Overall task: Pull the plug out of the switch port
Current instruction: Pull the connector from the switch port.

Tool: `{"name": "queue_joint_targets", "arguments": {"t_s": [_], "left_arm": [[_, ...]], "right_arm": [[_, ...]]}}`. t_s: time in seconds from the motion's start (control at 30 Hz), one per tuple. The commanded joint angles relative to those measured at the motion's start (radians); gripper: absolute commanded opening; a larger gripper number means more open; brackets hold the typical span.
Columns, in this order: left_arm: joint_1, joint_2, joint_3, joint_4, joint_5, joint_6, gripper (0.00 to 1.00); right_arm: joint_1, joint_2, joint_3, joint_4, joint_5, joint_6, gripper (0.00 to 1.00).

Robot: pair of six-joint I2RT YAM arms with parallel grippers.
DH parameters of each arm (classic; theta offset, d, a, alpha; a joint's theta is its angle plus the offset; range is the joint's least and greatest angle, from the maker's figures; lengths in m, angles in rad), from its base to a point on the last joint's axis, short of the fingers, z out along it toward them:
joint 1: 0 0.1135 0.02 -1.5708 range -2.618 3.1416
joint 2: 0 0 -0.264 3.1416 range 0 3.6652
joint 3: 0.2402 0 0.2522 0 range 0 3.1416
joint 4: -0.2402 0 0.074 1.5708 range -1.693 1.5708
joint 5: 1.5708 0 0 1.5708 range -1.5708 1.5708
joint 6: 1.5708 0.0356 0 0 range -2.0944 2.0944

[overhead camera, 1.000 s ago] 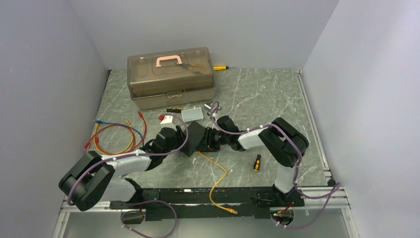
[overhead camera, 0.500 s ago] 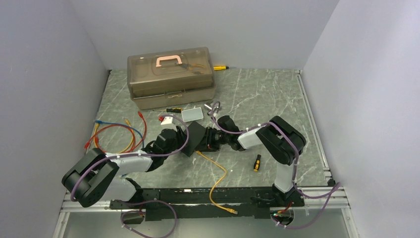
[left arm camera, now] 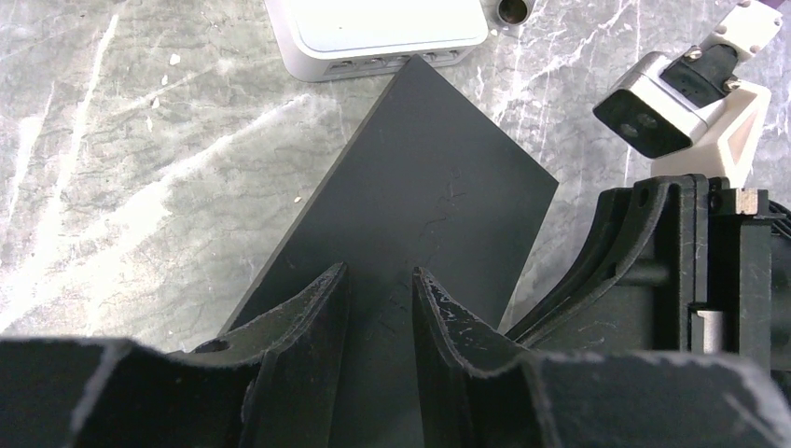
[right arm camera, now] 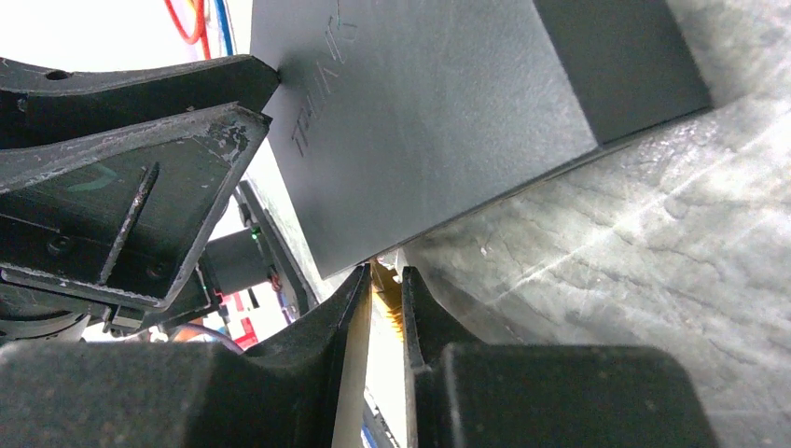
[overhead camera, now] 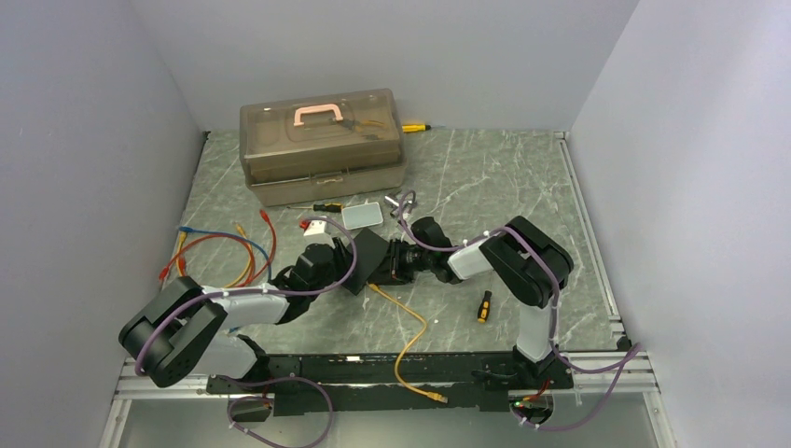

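Mid-table [overhead camera: 485,187], just near of silver tin [overhead camera: 362,215]: switch [overhead camera: 367,259] tipped up on edge. Touched at its left corner by left gripper [left arm camera: 378,275], jaws part open against the slab's face. At lower right edge, right gripper [right arm camera: 384,273] pinched narrow onto yellow plug [right arm camera: 385,294]. Flat, matte black, faint embossed lettering.
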Motion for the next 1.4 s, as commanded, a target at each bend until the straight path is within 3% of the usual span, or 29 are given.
{"name": "queue_joint_targets", "arguments": {"t_s": [0.0,0.33,0.53,0.73,1.03,1.37], "left_arm": [[-0.010,0.032,-0.043,-0.129,0.021,-0.008,0.38],[-0.016,-0.006,-0.049,-0.112,0.033,-0.010,0.42],[-0.034,-0.149,-0.025,-0.203,-0.011,0.006,0.71],[-0.084,-0.255,0.014,-0.351,-0.092,0.018,0.84],[-0.191,-0.252,0.083,-0.582,-0.227,0.116,0.94],[-0.224,-0.127,0.143,-0.583,-0.234,0.171,0.93]], "right_arm": [[0.002,0.033,0.012,0.072,0.016,0.013,0.03],[0.002,0.048,0.018,0.077,-0.001,-0.003,0.00],[0.001,0.051,0.023,0.073,-0.003,-0.009,0.00],[0.000,0.057,0.032,0.069,-0.005,-0.011,0.00],[0.000,0.060,0.048,0.052,-0.010,-0.023,0.00],[0.001,0.054,0.056,0.033,-0.013,-0.037,0.00]]}}
